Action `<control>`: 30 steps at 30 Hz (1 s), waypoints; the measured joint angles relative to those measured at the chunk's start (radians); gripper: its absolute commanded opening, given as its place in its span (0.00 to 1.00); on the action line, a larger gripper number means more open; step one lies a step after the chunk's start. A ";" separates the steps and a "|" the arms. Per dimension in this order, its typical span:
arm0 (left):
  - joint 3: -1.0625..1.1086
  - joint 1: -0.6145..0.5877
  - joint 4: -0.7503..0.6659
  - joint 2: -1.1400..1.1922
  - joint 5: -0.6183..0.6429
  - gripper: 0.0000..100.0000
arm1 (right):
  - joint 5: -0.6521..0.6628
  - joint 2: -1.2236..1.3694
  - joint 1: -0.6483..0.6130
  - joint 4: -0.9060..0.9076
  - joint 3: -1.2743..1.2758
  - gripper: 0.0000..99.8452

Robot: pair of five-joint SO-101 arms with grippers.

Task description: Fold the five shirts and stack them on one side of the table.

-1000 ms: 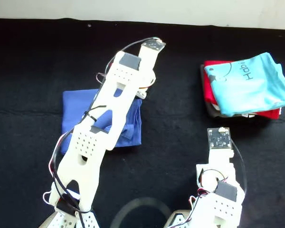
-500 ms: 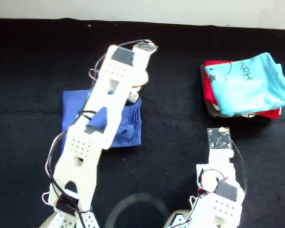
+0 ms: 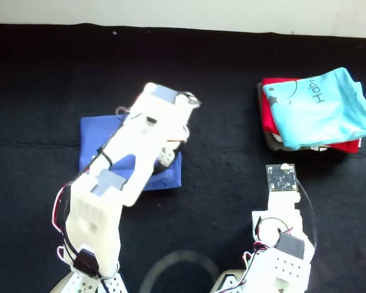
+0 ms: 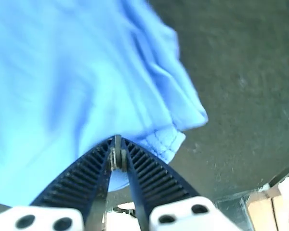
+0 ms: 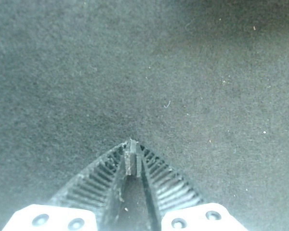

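A folded blue shirt [image 3: 96,141] lies left of centre on the black table; in the left wrist view this blue shirt [image 4: 62,72] has a loose hem corner [image 4: 171,139] sticking out. My left gripper [image 4: 116,147] is shut and sits just over that edge of the cloth, with nothing visibly between its fingers. From above, the left arm [image 3: 128,159] covers the shirt's right half. A teal shirt [image 3: 320,110] tops a red shirt [image 3: 268,116] in a stack at the back right. Near the front, my right gripper [image 5: 131,161] is shut above bare table.
The black cloth [image 3: 232,152] between the blue shirt and the stack is bare. The right arm's base [image 3: 280,244] stands at the front edge, below the stack. A pale wall strip [image 3: 232,12] marks the table's far edge.
The left arm has drawn back toward the front, from beyond the blue shirt's far edge to over the shirt. The right arm and the stack are unchanged.
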 measured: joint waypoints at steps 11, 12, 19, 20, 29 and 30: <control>0.069 0.155 0.035 -0.203 -0.002 0.01 | 0.000 0.000 0.000 0.000 0.000 0.01; 0.074 0.149 0.014 -0.212 -0.005 0.01 | 0.000 0.000 0.000 0.000 0.000 0.01; 0.170 0.061 -0.064 -0.169 -0.072 0.01 | 0.000 0.000 0.000 0.000 0.000 0.01; 0.184 0.061 -0.064 -0.160 -0.072 0.01 | 0.000 0.000 0.000 0.000 0.000 0.01; 0.216 0.173 -0.143 -0.144 -0.072 0.01 | 0.000 0.000 0.000 0.000 0.000 0.01; 0.216 0.183 -0.163 -0.144 -0.072 0.01 | 0.000 0.000 0.000 0.000 0.000 0.01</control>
